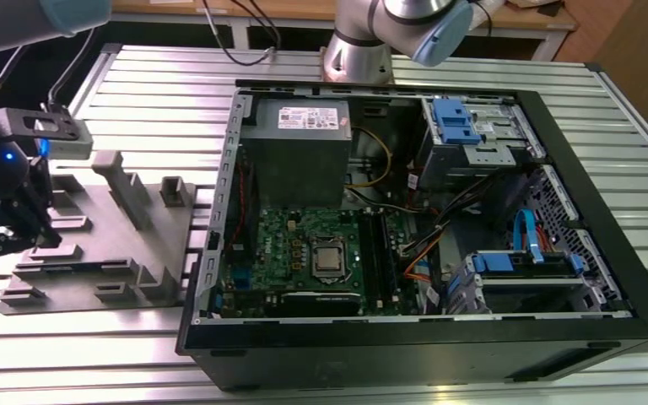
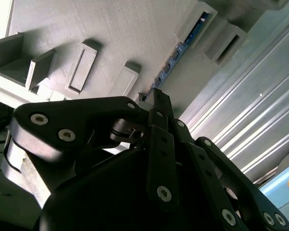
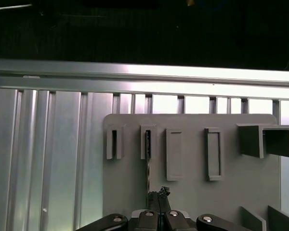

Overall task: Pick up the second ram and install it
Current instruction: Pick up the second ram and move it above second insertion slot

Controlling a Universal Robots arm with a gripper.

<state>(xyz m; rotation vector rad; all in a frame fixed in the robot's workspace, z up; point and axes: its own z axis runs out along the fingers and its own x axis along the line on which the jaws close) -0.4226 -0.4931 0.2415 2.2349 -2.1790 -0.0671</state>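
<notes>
Second ram (image 3: 148,163) on edge in slot of grey holder block (image 3: 192,197), on bench (image 1: 301,63) at exterior view's left of computer case (image 1: 594,211). Gripper (image 3: 158,196) fingers (image 3: 153,204) together near ram's end, we judge. Lift and install outstanding.

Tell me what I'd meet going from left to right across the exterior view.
Black robot gripper, shut near the dark bluish-green memory stick → grey plastic holder block → grey metal power supply box → blue plastic drive bracket.
</notes>
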